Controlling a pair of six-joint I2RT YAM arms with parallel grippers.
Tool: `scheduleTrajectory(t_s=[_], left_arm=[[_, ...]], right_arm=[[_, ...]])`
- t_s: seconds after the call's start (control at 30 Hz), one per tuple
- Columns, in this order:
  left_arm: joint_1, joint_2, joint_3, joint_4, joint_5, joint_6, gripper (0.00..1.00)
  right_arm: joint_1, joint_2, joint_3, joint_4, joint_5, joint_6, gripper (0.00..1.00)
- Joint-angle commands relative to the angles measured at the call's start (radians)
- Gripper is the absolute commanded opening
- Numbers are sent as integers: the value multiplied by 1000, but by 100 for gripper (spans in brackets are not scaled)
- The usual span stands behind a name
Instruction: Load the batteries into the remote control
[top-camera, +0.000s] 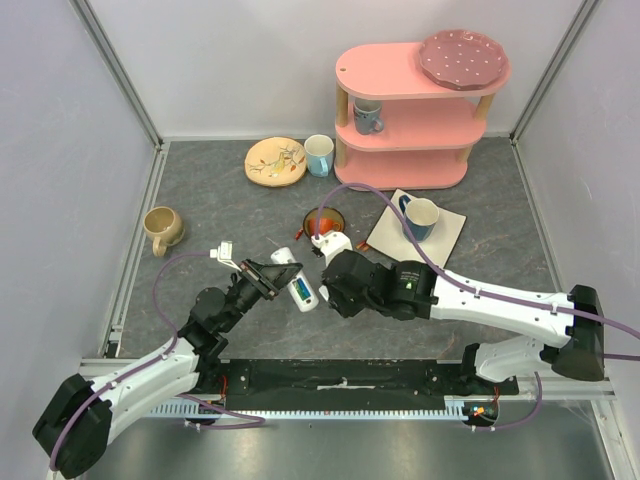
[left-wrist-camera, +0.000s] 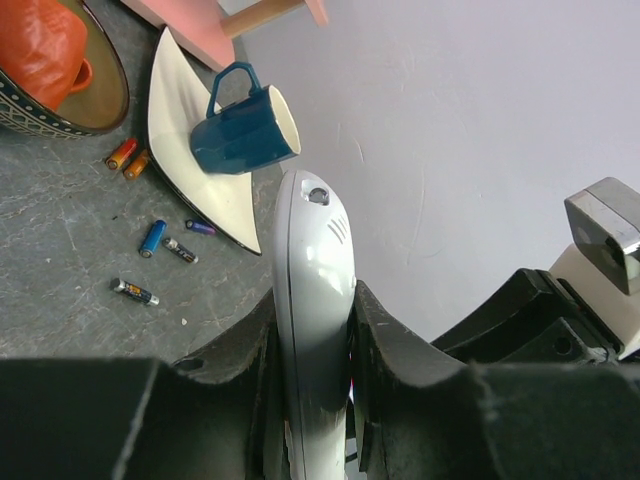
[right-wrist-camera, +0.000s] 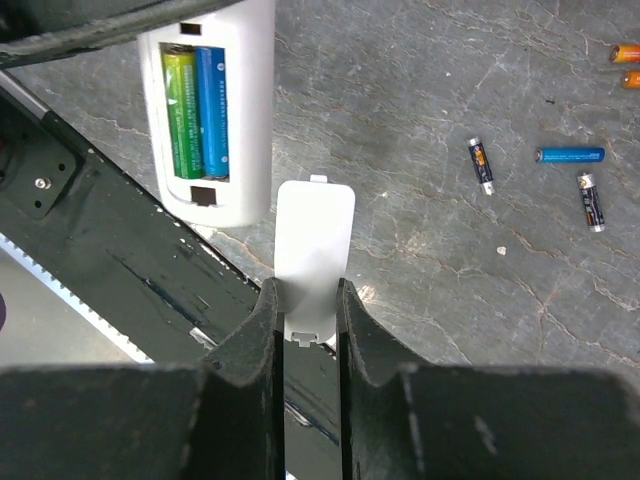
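Closest to me is my right claw (right-wrist-camera: 305, 300). It is pinched shut on a little white lid (right-wrist-camera: 314, 225), the cover for the battery slot. I hold the lid by its bottom end, flat between my two black fingers (right-wrist-camera: 252, 330). The rest sticks out past them. I think this lid is very light and thin. It may bend, and its small tab could snap, so a soft squeeze on the flat sides is best.

Just past the lid is the remote control (right-wrist-camera: 250, 90). My left claw (left-wrist-camera: 313, 330) is squeezed shut on its two long sides and holds it well above the tabletop. It looks smooth and shiny, so I guess it is slippery. It is also hard and stiff, so a firm grip on the sides should not hurt it.

Its slot faces my right claw. A green battery (right-wrist-camera: 180, 110) and a blue battery (right-wrist-camera: 212, 105) lie in it side by side. The slot looks full to me, so I think the lid goes on next.

Farther out, loose batteries (right-wrist-camera: 570, 155) lie on the gray tabletop toward the middle, near the white square plate with the blue cup (left-wrist-camera: 235, 140).
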Motion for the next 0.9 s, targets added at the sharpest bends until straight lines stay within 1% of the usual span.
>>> scheduleTrajectory(t_s=[0.0,0.37,0.87], left_arm=[[0,-9,-58,61,-49,-17,2],[0,16,-51,81,-40,-23,2],[-1,0,-48,30,-29,4,2]], right_arm=[[20,-2,62,20,20,23,0],[52,69,133,31,10,5,0],[52,175,219,42,46,-20,0]])
